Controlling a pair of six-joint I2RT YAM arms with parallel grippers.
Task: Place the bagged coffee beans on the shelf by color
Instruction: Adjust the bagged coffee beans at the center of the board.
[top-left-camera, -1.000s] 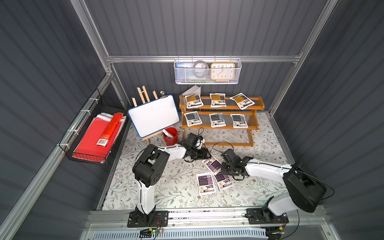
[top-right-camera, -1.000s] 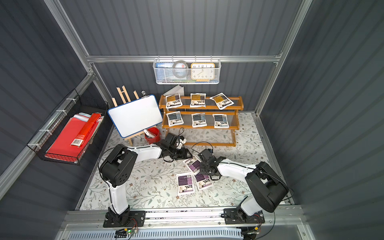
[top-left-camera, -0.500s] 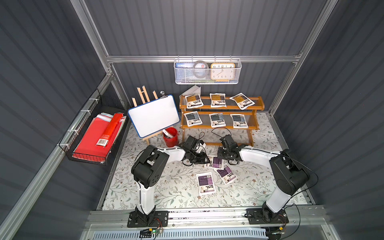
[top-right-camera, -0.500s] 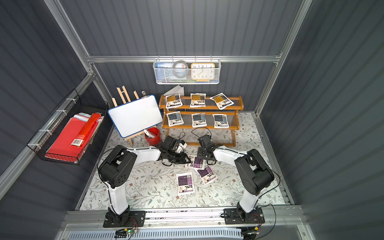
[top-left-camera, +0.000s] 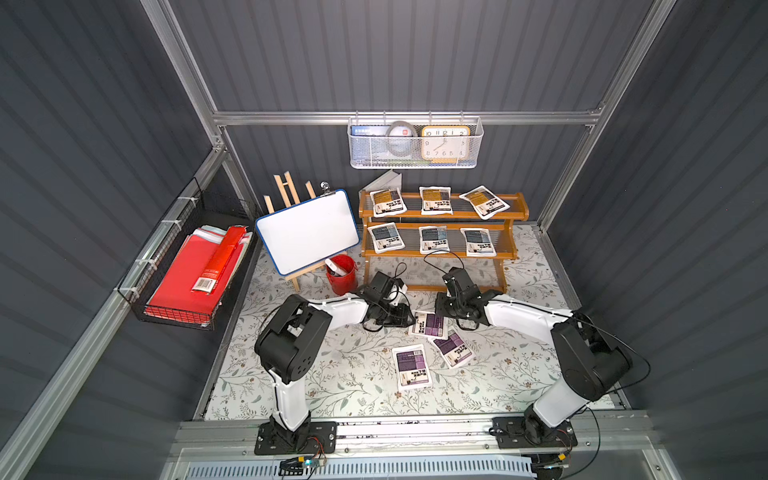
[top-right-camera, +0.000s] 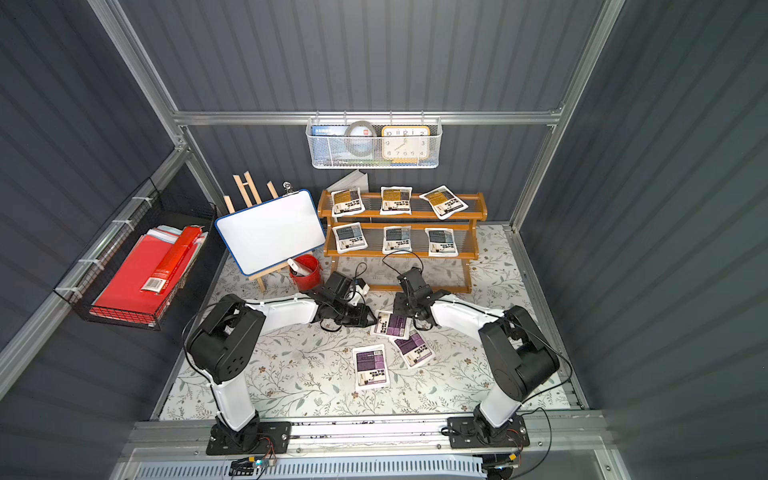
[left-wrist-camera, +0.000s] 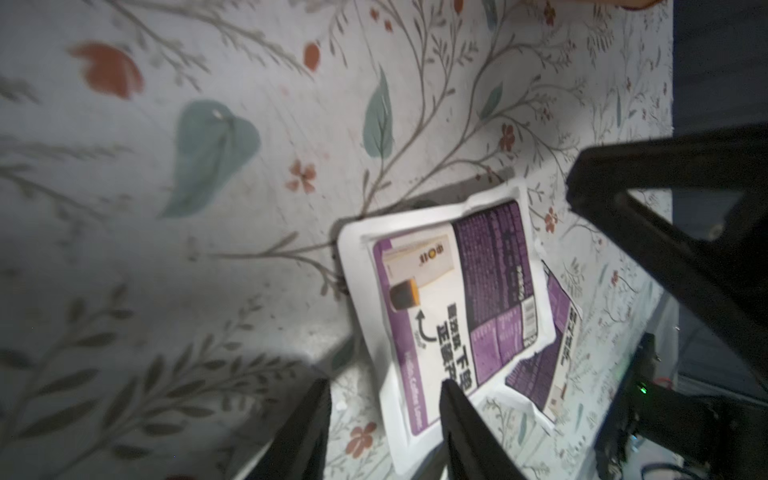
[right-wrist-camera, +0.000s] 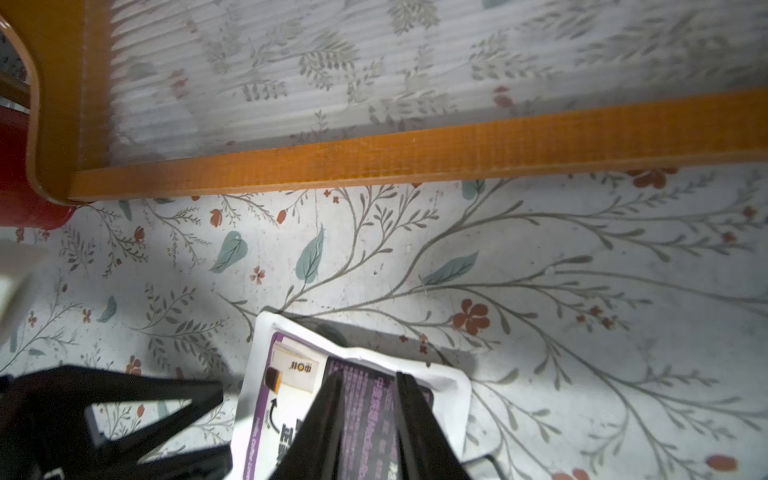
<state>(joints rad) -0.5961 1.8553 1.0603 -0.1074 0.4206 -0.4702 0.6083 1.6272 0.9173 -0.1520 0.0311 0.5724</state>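
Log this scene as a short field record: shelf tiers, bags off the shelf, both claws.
shelf: wooden, three stepped tiers
top tier: three amber bags
middle tier: three blue-grey bags
bottom tier: no bags
table: three purple bags, two overlapping
left claw: jaws open, astride an edge of the purple bag nearest the shelf
right claw: jaws narrow, over that same bag; grip unclear
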